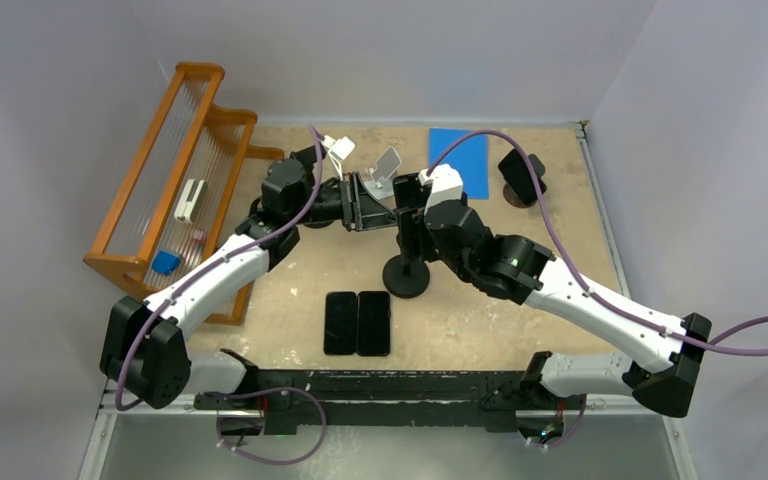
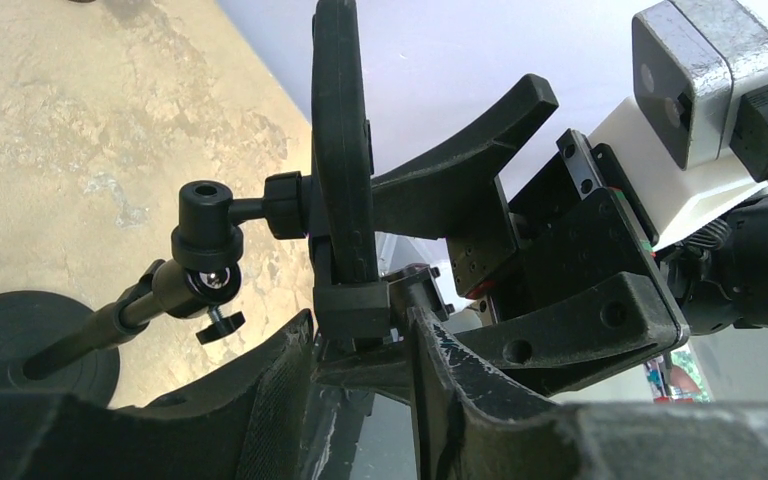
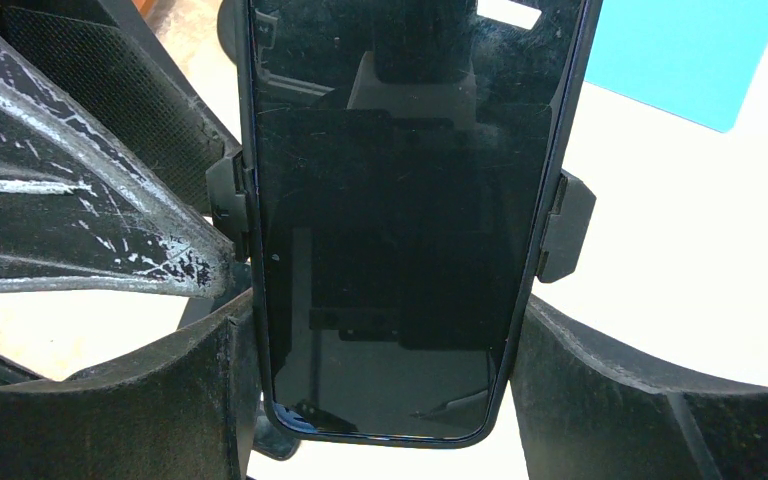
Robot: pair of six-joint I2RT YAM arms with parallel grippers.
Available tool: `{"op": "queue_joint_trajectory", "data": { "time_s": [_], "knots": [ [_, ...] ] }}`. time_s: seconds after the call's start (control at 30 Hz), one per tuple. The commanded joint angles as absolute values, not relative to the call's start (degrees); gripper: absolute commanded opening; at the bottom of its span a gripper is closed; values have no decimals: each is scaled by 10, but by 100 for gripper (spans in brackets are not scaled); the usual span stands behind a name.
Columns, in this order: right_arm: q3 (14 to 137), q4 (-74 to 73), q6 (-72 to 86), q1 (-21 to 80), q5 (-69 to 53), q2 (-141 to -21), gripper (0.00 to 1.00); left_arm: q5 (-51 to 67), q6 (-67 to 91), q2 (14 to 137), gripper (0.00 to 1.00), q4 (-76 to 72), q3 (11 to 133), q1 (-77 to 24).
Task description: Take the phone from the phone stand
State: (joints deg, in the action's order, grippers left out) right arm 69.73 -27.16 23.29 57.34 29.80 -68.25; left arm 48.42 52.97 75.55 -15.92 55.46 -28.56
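The black phone (image 3: 400,200) stands upright in the phone stand's clamp (image 3: 566,226). The stand (image 1: 406,276) has a round black base and a thin pole near the table's middle. My right gripper (image 3: 390,400) has its fingers (image 3: 210,400) against the phone's two long sides near its lower end. My left gripper (image 2: 360,345) is part open at the clamp's side block (image 2: 352,300), with the phone (image 2: 340,150) seen edge-on above it. In the top view the left gripper (image 1: 372,205) and the right gripper (image 1: 407,197) meet at the stand's head.
Two black phones (image 1: 358,322) lie side by side at the front middle. A wooden rack (image 1: 175,170) stands at the left. A blue mat (image 1: 460,160), a white stand (image 1: 390,165) and a black round stand (image 1: 522,176) are at the back.
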Motion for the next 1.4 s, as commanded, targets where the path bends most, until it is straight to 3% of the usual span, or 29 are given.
{"op": "queue_joint_trajectory", "data": {
  "time_s": [0.0, 0.13, 0.23, 0.43, 0.63, 0.83, 1.37],
  "knots": [
    [725, -235, 222, 574, 296, -675, 40, 496, 533, 758, 39, -199, 555, -284],
    [726, -233, 223, 574, 295, -676, 40, 495, 535, 764, 42, -200, 564, -284],
    [725, -232, 224, 573, 294, -676, 40, 494, 535, 766, 39, -201, 567, -284],
    [722, -233, 224, 574, 297, -674, 40, 486, 534, 762, 25, -204, 559, -284],
    [707, -236, 230, 572, 316, -669, 31, 482, 539, 760, 0, -210, 549, -284],
    [673, -234, 238, 541, 297, -651, 0, 478, 543, 758, 0, -225, 534, -283],
    [630, -237, 249, 515, 296, -622, 0, 485, 554, 750, 0, -261, 509, -266]
  ]
}}
